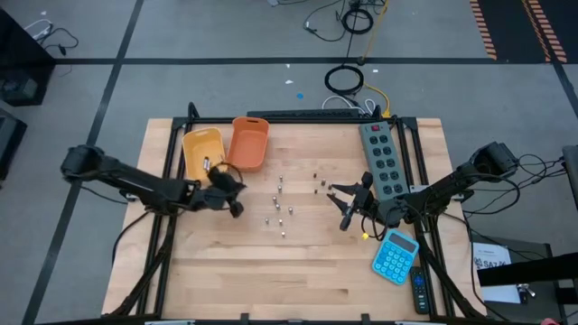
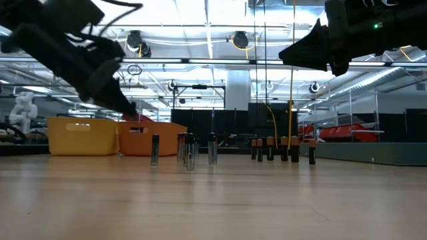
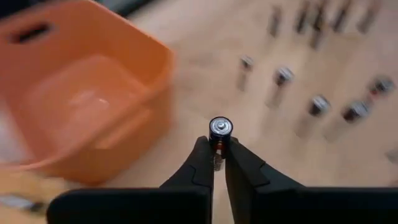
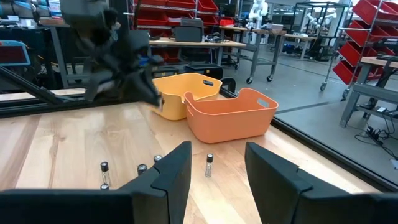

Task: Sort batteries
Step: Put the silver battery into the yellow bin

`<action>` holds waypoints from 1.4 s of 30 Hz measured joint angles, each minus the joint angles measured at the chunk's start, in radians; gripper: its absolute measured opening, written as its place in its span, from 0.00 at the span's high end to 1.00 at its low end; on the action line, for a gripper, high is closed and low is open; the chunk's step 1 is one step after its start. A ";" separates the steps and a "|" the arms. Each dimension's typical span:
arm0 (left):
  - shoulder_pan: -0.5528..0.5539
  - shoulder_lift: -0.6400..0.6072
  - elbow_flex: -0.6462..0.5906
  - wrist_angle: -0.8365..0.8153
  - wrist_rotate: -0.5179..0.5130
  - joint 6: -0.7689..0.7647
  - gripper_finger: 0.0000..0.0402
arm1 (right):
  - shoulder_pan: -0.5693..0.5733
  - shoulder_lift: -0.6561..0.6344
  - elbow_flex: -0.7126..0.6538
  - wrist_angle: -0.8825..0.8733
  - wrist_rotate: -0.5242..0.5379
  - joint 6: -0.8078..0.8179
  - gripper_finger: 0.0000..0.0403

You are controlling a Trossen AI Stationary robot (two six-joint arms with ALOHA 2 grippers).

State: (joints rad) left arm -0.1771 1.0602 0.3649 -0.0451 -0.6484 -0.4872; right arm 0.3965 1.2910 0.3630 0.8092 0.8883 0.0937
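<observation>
Several small batteries (image 1: pixel 282 206) stand upright on the wooden table, silvery ones in the middle (image 2: pixel 190 150) and dark ones farther right (image 2: pixel 283 148). My left gripper (image 1: pixel 233 200) hovers just near of the orange bin (image 1: pixel 249 143) and is shut on one battery (image 3: pixel 220 127). The yellow bin (image 1: pixel 202 152) sits beside the orange bin on its left. My right gripper (image 1: pixel 340 208) hangs open to the right of the standing batteries, level above the table, and touches nothing. In the right wrist view its fingers (image 4: pixel 217 168) point toward the batteries (image 4: pixel 209 165) and both bins. My left gripper (image 3: pixel 219 146) pinches one battery between its two fingertips. The battery's silvery end cap (image 3: pixel 220 126) stands out just past the fingertips, and the fingers close on its side below that cap. It is lifted clear of the table, beside the orange bin (image 3: pixel 81 112).
A grey power strip (image 1: pixel 381 153) lies along the table's right side, with a blue calculator (image 1: pixel 395 255) near the right front corner. Black frame rails run along the table's edges (image 1: pixel 172 135). Bare wood lies across the near half of the table (image 1: pixel 271 280).
</observation>
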 joint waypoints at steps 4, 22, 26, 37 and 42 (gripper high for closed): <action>-0.001 -0.135 0.000 -0.108 -0.126 -0.040 0.95 | 0.000 0.000 0.000 0.000 0.000 0.000 0.64; 0.006 -0.326 0.000 -0.619 -0.241 -0.476 0.79 | 0.000 0.000 0.000 0.000 0.000 0.001 0.64; 0.006 -0.326 0.000 -0.618 -0.241 -0.457 0.71 | 0.000 0.000 0.000 -0.001 -0.003 0.004 0.64; -0.010 -0.316 0.000 -0.241 0.045 0.031 0.69 | 0.000 0.000 0.000 -0.004 -0.003 0.003 0.64; -0.018 -0.261 0.001 -0.089 0.294 0.285 0.69 | 0.000 0.000 0.000 -0.026 -0.003 0.015 0.64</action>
State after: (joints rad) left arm -0.1951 0.7996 0.3656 -0.1338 -0.3546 -0.2018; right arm 0.3965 1.2911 0.3630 0.7829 0.8853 0.1091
